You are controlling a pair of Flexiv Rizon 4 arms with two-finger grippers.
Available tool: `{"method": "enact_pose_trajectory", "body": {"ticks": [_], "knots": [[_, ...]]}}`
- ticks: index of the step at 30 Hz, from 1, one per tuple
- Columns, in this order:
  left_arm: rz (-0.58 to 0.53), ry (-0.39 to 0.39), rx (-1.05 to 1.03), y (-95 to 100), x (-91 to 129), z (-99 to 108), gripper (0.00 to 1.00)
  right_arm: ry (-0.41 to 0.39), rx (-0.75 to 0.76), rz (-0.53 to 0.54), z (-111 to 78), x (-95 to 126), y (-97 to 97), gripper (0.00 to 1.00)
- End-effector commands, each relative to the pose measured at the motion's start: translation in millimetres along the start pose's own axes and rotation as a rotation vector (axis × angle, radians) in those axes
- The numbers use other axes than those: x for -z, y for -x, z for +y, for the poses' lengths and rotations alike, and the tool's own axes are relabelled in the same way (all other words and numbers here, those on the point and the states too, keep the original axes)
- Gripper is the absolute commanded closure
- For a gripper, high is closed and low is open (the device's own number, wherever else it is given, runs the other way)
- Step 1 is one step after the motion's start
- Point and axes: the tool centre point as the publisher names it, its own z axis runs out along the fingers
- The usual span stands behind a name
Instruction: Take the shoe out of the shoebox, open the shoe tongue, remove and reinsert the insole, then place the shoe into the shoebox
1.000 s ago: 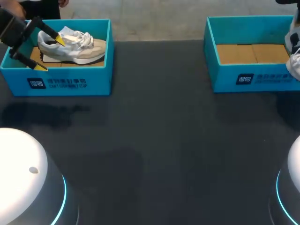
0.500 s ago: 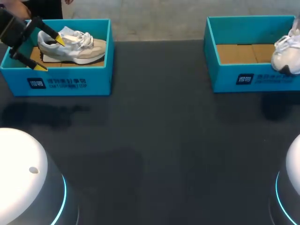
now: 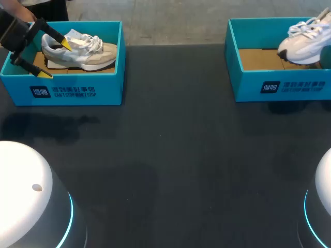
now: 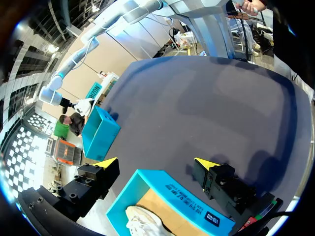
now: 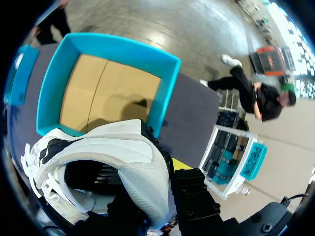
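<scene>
White shoe [image 3: 302, 44] above right shoebox [image 3: 248, 77], heel cut off; right jaws mostly hidden.

White shoe [image 3: 302, 45], apparently held at its heel by the right gripper [image 5: 166, 169], is moving in from the table's right edge, rising over the right shoebox [image 3: 248, 82].

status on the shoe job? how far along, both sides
Right side: the white shoe is out of the right shoebox, held above its bare cardboard floor by the right pincer. Whether the insole step is done cannot be told; setting it in the box is left. Left side: the beige shoe lies in the left shoebox, with the left pincer open at its heel, so every step there looks left.
</scene>
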Motion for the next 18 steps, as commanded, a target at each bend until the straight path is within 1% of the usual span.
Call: {"method": "enact_pose_trajectory", "body": {"ticks": [1,3,5,7,10,13,16,18], "knots": [[0.003,0.002,0.0,-0.2,0.5,-0.5,0.0,-0.114,-0.39,-0.057,1.0,4.4,0.4,1.0],[0.003,0.002,0.0,-0.2,0.5,-0.5,0.0,-0.151,-0.432,-0.072,-1.9,2.1,1.0,1.0],[0.003,0.002,0.0,-0.2,0.5,-0.5,0.0,-0.169,-0.47,-0.085,-4.9,0.5,2.2,1.0],[0.003,0.002,0.0,-0.2,0.5,-0.5,0.0,-0.184,-0.513,-0.1,-7.1,0.2,2.8,1.0],[0.003,0.002,0.0,-0.2,0.5,-0.5,0.0,-0.191,-0.554,-0.081,-9.0,-0.9,2.8,1.0],[0.003,0.002,0.0,-0.2,0.5,-0.5,0.0,-0.19,-0.565,-0.076,-9.5,-2.0,0.3,1.0],[0.003,0.002,0.0,-0.2,0.5,-0.5,0.0,-0.174,-0.508,-0.074,-9.9,-2.6,-1.8,1.0],[0.003,0.002,0.0,-0.2,0.5,-0.5,0.0,-0.174,-0.508,-0.074,-9.9,-2.6,-1.8,1.0]]}}
